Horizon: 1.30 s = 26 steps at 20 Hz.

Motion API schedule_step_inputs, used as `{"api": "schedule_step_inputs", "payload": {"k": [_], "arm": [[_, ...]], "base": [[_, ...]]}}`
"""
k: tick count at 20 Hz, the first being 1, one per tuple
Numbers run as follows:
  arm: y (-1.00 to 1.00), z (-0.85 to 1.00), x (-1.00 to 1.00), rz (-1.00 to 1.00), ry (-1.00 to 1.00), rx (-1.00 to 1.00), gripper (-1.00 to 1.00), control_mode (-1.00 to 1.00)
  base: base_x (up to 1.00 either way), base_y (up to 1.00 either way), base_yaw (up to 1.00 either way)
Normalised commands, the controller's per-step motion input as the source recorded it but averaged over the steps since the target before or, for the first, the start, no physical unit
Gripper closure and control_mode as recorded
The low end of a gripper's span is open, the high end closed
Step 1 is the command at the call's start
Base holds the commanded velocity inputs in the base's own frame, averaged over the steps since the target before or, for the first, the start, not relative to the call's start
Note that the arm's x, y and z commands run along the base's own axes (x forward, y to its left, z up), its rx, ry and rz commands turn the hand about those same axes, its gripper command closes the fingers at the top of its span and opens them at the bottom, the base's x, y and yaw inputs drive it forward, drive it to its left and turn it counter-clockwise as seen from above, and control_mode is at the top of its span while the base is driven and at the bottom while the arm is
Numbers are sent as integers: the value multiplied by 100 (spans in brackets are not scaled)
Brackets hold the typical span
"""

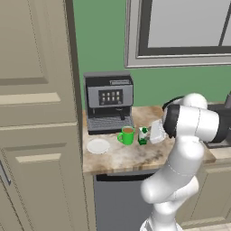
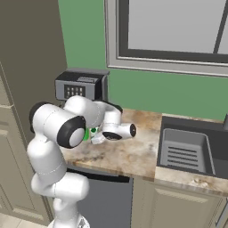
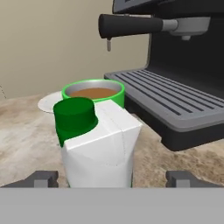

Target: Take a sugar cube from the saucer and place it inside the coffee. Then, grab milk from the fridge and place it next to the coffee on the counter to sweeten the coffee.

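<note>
One saucer [image 1: 98,146] far left on counter [image 1: 131,158] | one coffee mug [image 1: 127,135] right of it, before one espresso machine [image 1: 108,102] | one milk carton [image 1: 143,136] upright just right of mug | arm bent low, gripper [image 3: 111,179] level, fingers [image 3: 43,178] spread, flanking carton, not gripping.

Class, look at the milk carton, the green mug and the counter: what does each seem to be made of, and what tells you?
Milk carton: probably coated paperboard, matte white, with folded creases; plastic-looking green cap.
Green mug: perhaps glazed ceramic or plastic; smooth, even colour leaves it open.
Counter: looks like polished stone, from its beige-brown marbled veining.
</note>
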Motion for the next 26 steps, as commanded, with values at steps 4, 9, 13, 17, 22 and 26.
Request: {"api": "schedule_step_inputs", "payload": {"k": [4,9,13,17,22,26], "arm": [[-19,17,-7,-3,-7,0,-100,-100],[-31,31,-29,-4,-20,1,-100,-100],[-33,46,-50,-2,-34,0,-100,-100],[-26,57,-70,0,-45,0,-100,-100],[-21,82,-97,0,-68,0,-100,-100],[-3,87,-100,0,-84,-2,-100,-100]], "base": [[0,0,0],[0,0,0],[0,0,0],[0,0,0],[0,0,0],[0,0,0]]}}
